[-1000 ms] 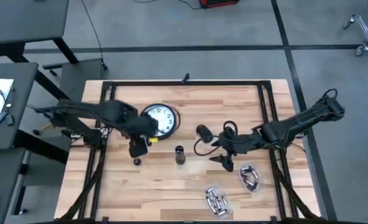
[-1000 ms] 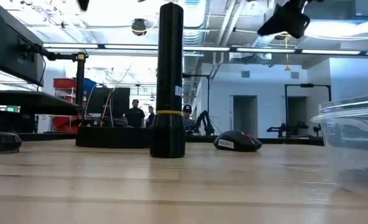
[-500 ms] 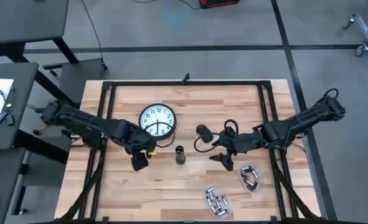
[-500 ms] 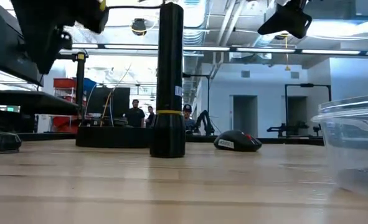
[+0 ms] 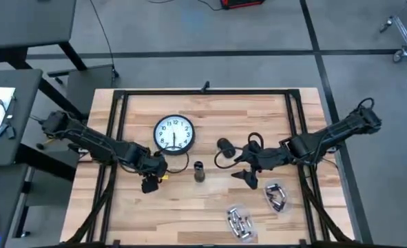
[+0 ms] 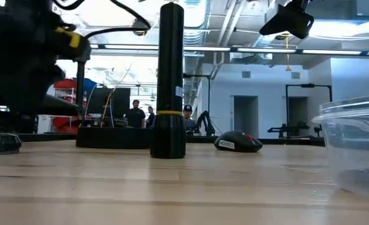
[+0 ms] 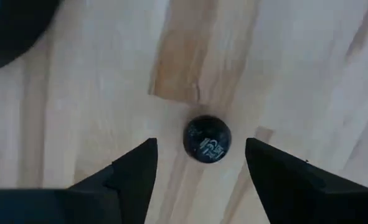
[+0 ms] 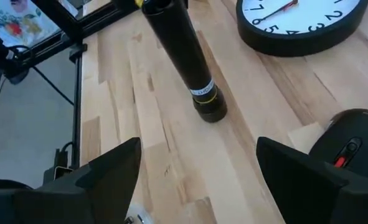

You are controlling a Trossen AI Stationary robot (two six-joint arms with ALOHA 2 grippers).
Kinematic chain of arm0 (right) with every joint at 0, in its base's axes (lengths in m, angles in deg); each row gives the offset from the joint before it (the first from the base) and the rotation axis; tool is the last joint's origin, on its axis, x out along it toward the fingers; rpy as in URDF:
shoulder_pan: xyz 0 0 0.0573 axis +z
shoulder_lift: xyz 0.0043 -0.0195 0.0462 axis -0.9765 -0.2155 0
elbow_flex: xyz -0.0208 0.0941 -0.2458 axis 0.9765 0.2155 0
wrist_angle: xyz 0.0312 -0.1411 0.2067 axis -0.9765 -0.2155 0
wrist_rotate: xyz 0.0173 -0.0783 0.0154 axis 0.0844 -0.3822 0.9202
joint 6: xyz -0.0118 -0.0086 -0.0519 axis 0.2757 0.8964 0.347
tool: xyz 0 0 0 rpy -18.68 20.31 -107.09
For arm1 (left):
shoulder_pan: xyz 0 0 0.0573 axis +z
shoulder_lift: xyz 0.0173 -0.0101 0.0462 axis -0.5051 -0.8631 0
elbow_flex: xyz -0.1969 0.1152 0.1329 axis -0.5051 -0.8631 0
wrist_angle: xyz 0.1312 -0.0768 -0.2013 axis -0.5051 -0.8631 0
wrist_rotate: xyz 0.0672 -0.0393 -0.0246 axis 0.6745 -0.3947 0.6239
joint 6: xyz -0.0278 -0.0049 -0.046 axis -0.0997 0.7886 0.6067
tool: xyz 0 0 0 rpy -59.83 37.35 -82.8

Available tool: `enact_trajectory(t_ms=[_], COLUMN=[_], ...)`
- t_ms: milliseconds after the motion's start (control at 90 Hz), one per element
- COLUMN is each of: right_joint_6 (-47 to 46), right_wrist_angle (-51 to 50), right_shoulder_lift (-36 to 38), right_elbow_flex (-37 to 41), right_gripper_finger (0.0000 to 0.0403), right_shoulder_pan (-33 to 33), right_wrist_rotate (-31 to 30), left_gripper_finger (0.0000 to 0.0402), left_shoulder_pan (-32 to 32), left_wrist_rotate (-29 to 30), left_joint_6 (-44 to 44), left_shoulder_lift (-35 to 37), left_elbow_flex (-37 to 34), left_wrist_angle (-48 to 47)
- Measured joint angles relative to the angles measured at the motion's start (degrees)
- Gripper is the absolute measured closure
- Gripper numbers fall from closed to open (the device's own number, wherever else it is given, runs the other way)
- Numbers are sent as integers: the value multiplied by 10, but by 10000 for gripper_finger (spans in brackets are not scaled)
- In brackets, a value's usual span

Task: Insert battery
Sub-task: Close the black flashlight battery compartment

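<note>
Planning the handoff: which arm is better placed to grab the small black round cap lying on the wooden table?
Left. The left gripper hangs open right over the small black round cap, fingers either side. The right gripper is open too, but across the upright black flashlight tube.

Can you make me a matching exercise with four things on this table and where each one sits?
Things:
1. wall clock
2. flashlight
3. computer mouse
4. small black cap

Places:
A. between the left gripper's open fingers
B. lying face up
C. standing upright mid-table
D. between the clock and the right gripper

Pairs: 1-B, 2-C, 3-D, 4-A
</note>
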Motion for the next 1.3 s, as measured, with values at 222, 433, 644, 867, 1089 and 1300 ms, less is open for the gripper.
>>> enact_trajectory(t_ms=[222,433,644,867,1089,1300], right_joint_6=[0,-1,-3,-5,-5,-5], right_wrist_angle=[0,0,0,0,0,0], right_shoulder_lift=[0,0,0,-1,-1,-1], right_elbow_flex=[0,0,0,0,0,0], right_gripper_finger=[97,97,97,97,97,97], right_shoulder_pan=[0,0,0,0,0,0], right_wrist_rotate=[-2,-3,-4,-5,-5,-4], left_gripper_finger=[191,191,191,191,195,261], left_shoulder_pan=[-1,-14,-37,-45,-45,-45], left_wrist_rotate=[-1,-4,-5,-6,-5,-4], left_joint_6=[-56,-82,-82,-74,-64,-64], left_shoulder_lift=[0,0,-20,-65,-71,-71], left_elbow_flex=[-39,-44,-44,-43,-43,-43], left_wrist_angle=[61,80,81,90,90,89])
